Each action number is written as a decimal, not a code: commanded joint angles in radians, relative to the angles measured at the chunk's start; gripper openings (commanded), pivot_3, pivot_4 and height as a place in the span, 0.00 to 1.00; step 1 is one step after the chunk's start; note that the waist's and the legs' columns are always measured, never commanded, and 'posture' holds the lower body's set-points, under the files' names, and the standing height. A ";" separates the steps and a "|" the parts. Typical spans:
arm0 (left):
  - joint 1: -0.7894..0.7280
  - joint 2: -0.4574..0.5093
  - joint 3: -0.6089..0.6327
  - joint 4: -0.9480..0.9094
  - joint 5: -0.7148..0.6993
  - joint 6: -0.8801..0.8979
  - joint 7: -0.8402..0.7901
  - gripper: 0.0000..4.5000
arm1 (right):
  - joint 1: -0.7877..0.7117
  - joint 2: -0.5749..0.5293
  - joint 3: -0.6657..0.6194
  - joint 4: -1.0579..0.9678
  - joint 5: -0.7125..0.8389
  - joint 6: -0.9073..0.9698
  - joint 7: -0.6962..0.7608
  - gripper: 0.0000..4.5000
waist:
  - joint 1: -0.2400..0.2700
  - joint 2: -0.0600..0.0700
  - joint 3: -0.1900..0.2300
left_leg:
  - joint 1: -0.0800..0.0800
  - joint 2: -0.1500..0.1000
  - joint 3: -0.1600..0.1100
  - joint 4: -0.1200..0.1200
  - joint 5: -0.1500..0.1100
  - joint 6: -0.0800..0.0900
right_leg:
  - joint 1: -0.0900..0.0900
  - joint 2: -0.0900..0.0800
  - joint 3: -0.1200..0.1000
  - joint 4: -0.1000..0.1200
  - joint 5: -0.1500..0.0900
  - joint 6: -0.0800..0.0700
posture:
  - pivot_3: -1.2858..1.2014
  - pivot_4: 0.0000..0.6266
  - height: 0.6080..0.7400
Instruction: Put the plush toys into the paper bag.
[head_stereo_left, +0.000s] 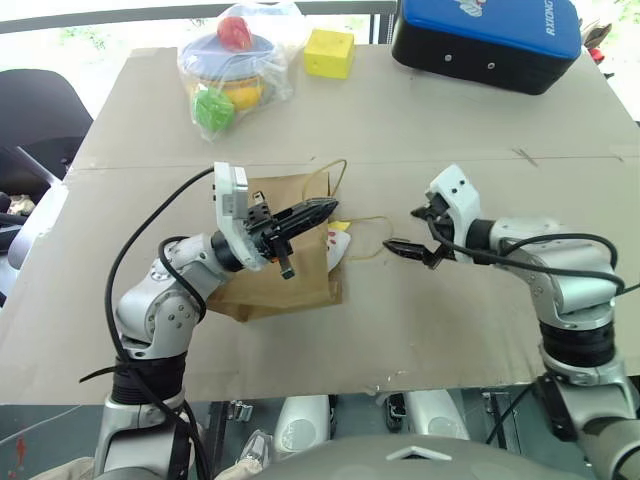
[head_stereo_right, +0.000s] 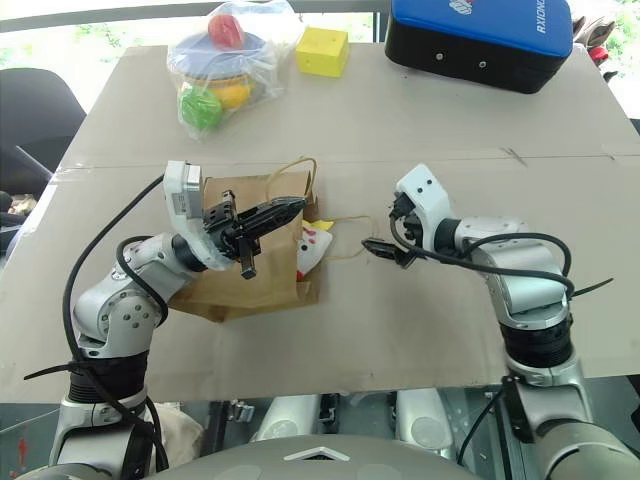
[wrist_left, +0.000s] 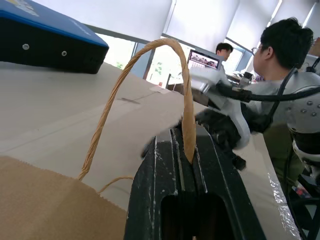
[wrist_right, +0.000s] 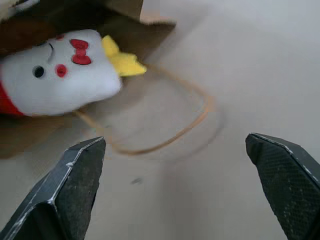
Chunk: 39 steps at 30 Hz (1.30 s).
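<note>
Cardboard sheets are covering the surface (head_stereo_left: 420, 320), with bright windows showing beyond its far edge. At the far left of it, a clear plastic bag of colourful toys (head_stereo_left: 235, 65) is sitting just beside a yellow cube (head_stereo_left: 329, 53), and a blue and black case (head_stereo_left: 487, 40) is lying at the far right corner.

Nearer the robot, on the left, the paper bag (head_stereo_left: 285, 265) is lying on its side: plain brown kraft paper, creased, its mouth facing right. The left gripper (head_stereo_left: 322, 208) is reaching over the bag with its jaws pressed tight together on one twisted cord handle (wrist_left: 150, 75), which is arching up in a pale tan loop. The second handle (wrist_right: 165, 125) is lying flat on the cardboard as a thin loop in front of the mouth.

The white plush toy (wrist_right: 60, 75) is resting in the bag's mouth, partly inside, showing a red bow mark, small dark and red dots, a yellow tuft and a red end tucked under the paper.

To the right, well apart from the bag, the right gripper (head_stereo_left: 418, 230) is hovering just beyond the flat handle with its jaws spread wide and nothing between them.
</note>
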 joint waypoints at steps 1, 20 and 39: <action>0.002 0.000 0.025 -0.051 -0.010 -0.025 0.001 0.00 | -0.021 0.074 -0.037 0.051 0.048 0.063 -0.065 0.87 | 0.001 0.001 0.000 | 0.000 0.000 0.000 0.000 0.000 0.000 | 0.000 0.000 0.000 0.000 0.000 0.000 | 0.52 0.24 1.00; -0.260 0.080 0.075 0.157 -0.162 0.124 -0.107 0.00 | -0.202 0.203 -0.518 -0.304 0.576 0.187 -0.108 0.01 | 0.003 0.001 0.000 | -0.001 -0.003 -0.004 -0.001 -0.001 0.002 | 0.000 0.000 -0.002 0.000 0.000 0.000 | 0.52 0.24 1.00; -0.978 -0.101 -0.223 1.359 0.446 -0.410 -0.612 0.00 | -0.156 0.066 -0.510 -0.376 1.017 0.136 -0.671 0.01 | -0.004 0.000 0.001 | -0.001 -0.015 -0.010 -0.005 -0.001 0.002 | -0.002 0.001 0.002 -0.002 -0.001 0.002 | 0.52 0.24 1.00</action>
